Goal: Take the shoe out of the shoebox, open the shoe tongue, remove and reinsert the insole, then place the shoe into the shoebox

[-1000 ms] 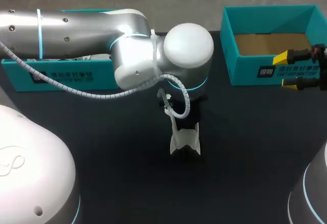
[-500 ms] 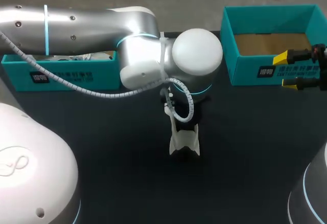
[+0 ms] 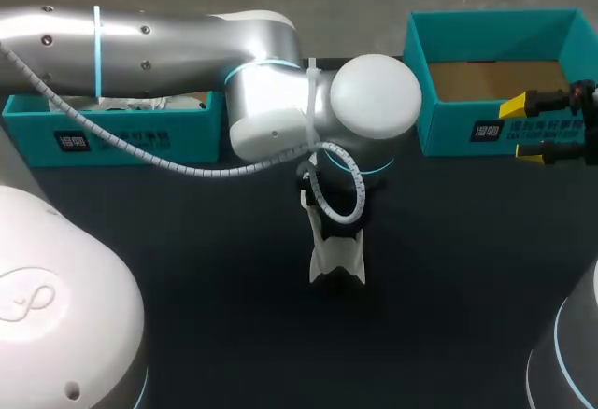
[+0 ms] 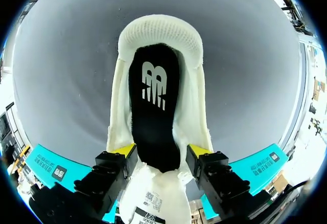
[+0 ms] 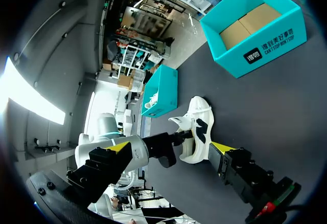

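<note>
Now the shoe (image 3: 336,258) stands out of the shoebox (image 3: 448,129), on the table (image 3: 448,269) near the middle, well apart from the box. The left arm (image 3: 168,40) reaches across and hangs right over it.

From the left wrist, the tongue (image 4: 153,193) lies folded back under the left claw (image 4: 158,151), and the dark insole (image 4: 153,116) sits in the shoe, running from the heel cup up to the claw. The claw straddles the insole's near end. Whether it pinches the insole or merely stands about it, I cannot tell.

The right claw (image 3: 520,131) hangs spread and empty just before the shoebox's front wall.

I judge the insole step to be in hand: the shoe is out and the tongue is open. Whether the insole is about to come out or has just gone back in cannot be read from this. If it is coming out, the next move calls for a firm hold on its edge and a lift along the shoe's length, with the shoe kept from tipping. If it is back in, the shoe wants a grip for the carry to the box.

Against the earlier frames, the left arm's elbow has swung steadily toward the right. The shoe and the right claw sit where they were.
</note>
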You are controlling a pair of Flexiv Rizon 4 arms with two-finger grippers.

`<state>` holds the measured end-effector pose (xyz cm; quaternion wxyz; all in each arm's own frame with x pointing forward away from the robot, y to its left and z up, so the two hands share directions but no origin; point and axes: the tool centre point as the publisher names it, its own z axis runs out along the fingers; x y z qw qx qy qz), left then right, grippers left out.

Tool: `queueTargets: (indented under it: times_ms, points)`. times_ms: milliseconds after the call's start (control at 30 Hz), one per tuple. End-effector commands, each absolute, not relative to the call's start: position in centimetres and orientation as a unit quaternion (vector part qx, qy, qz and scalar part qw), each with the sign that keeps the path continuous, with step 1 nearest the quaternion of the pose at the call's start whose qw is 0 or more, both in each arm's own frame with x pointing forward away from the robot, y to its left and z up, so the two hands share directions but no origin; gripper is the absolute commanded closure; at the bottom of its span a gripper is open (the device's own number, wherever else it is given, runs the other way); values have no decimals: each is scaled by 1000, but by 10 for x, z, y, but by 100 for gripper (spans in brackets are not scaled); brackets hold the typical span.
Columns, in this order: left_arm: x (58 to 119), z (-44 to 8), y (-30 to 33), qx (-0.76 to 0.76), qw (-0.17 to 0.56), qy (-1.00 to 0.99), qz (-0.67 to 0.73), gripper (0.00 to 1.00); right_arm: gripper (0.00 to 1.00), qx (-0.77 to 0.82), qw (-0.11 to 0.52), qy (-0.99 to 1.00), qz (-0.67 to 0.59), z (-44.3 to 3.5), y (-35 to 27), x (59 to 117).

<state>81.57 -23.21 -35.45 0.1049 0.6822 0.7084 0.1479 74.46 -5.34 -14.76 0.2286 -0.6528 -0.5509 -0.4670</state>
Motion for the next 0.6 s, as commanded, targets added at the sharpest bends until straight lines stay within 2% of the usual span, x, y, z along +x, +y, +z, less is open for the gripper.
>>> queueTargets:
  times_ms: [33, 600]
  points:
    - [813, -354, -232, 682, 104, 708, 151, 0, 0, -654, 228, -551, -465, -147, -53, 744]
    - [820, -346, -228, 678, 108, 713, 141, 0, 0, -654, 228, -551, -465, -147, -53, 744]
